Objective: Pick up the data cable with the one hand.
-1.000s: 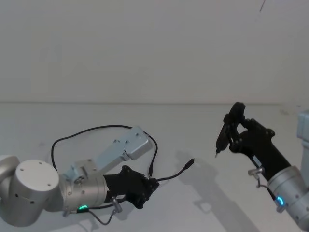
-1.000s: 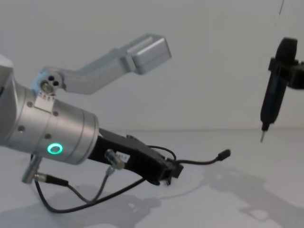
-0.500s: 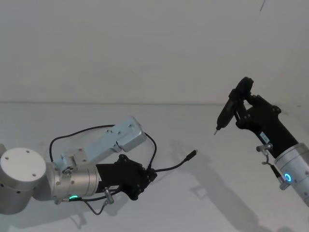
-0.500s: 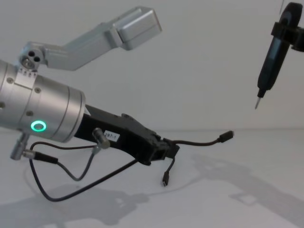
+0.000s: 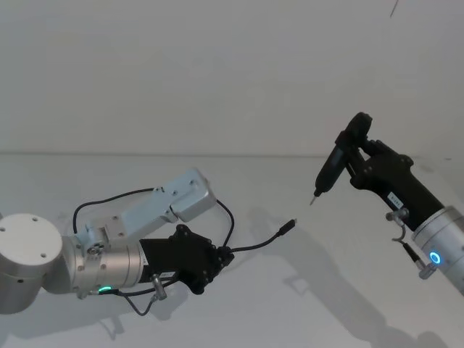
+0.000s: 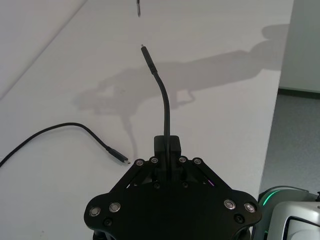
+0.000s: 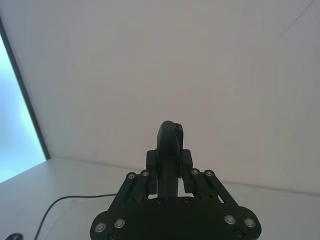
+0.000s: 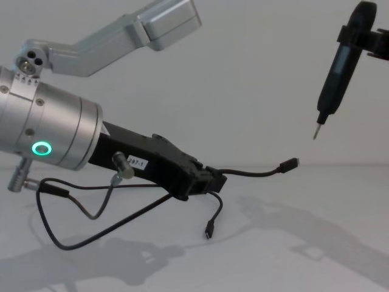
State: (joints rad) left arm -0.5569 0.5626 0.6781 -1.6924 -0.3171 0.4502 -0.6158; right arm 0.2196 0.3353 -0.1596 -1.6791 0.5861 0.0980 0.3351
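Gripping the data cable (image 5: 250,245) just behind one plug, the left gripper (image 5: 221,257) sat low over the white table (image 5: 326,290) in the head view, toward its left side, jaws closed on the cord. One cable, counted once: a long loop trailed back along the arm, and a short stub stuck out ahead, plug tip in the air. The right gripper (image 5: 357,161) hung high near the right edge, clamped on a black pen-like tool (image 5: 333,161), tip pointing down, a little way from the cable's held plug.

From the left wrist, the fingers (image 6: 166,145) pinched the cable with the stub curving away forward, while the other plug (image 6: 119,157) lay on the table surface.

From the right wrist, the tool's butt end (image 7: 170,150) stood between closed jaws. One tool, no more.

In the chest view, the left gripper (image 8: 209,182) held the stub nearly level and the second plug (image 8: 208,232) lay below, on the table. That said plenty: light, limp over its length, springy over a short reach. It looked thin and liable to slip, so the hold close behind the plug seemed the sound spot.
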